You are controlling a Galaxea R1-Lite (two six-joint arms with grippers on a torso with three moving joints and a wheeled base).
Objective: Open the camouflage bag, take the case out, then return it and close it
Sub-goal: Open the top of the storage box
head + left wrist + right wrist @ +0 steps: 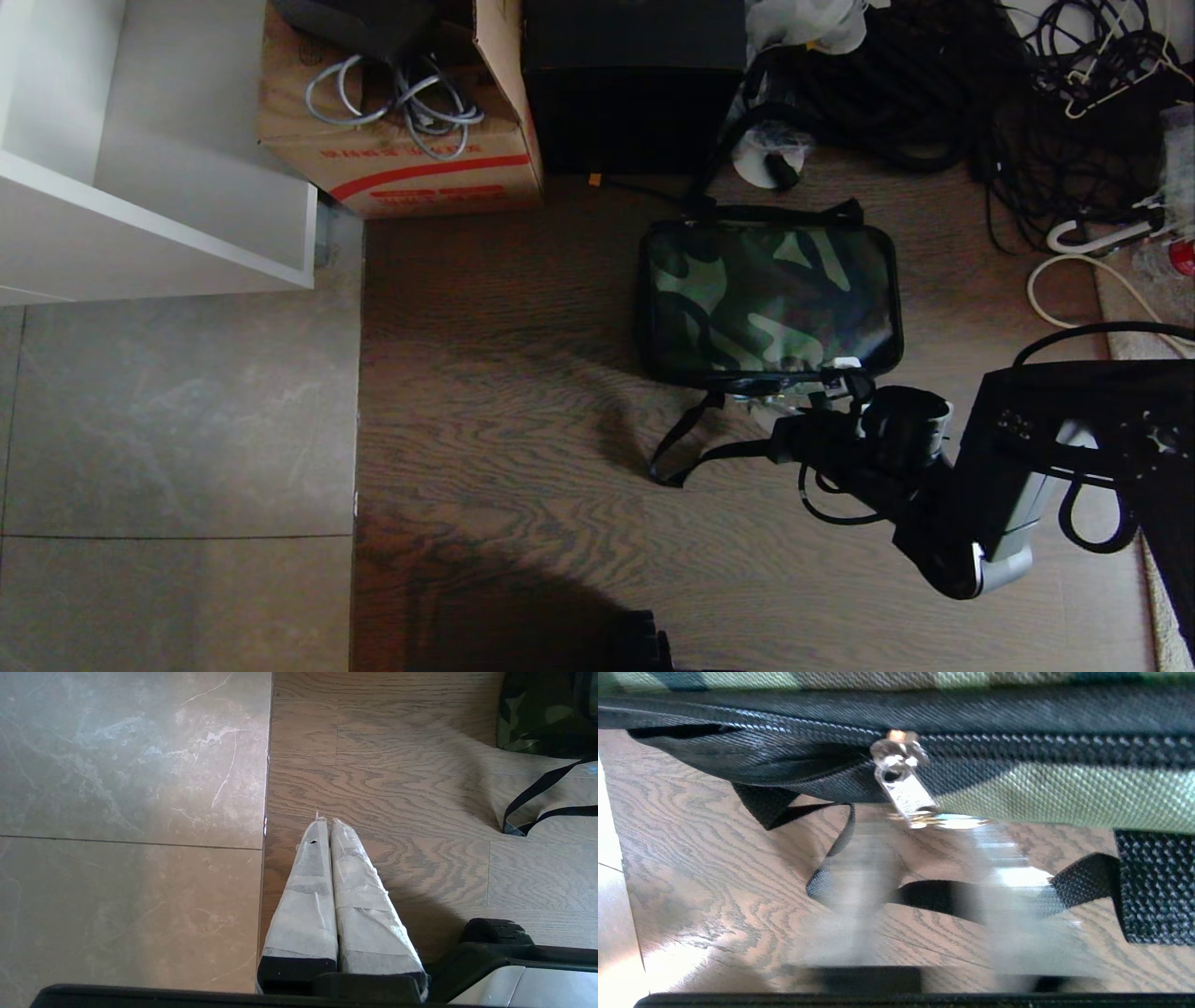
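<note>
Head view: the camouflage bag [770, 303] is seen lying flat on the brown wood floor [504, 392], a bit to the right of the middle. The bag is partly unzipped, but the case cannot be seen. Black straps [686, 448] are spread out on the floor from the bag's near edge. The right gripper [845, 385] is placed at that near edge, close to the bag's right corner, right by the zipper. In the right wrist view, the shiny zipper pull [903, 788] is seen hanging from the black zipper line [1017, 744], and the fingers [859, 882] are blurred on each side just below it. The fingers are closing, but it cannot be told if the pull is caught between them.

The left gripper [327, 821] is seen only in the left wrist view. It is held over the wood floor, well apart from the bag, near the line where the wood meets the grey tiles [131, 812]. Its two white wrapped fingers [308, 891] are pressed together with nothing between them.

Behind the bag a tall black box [630, 84] is found. To the left of it a brown cardboard box [401, 140] with grey cables [401, 98] on it is seen. A white cabinet [140, 168] is set at the far left. A heap of black cables [980, 93] is piled at the far right, and a white cord [1083, 271] is laid near it.
</note>
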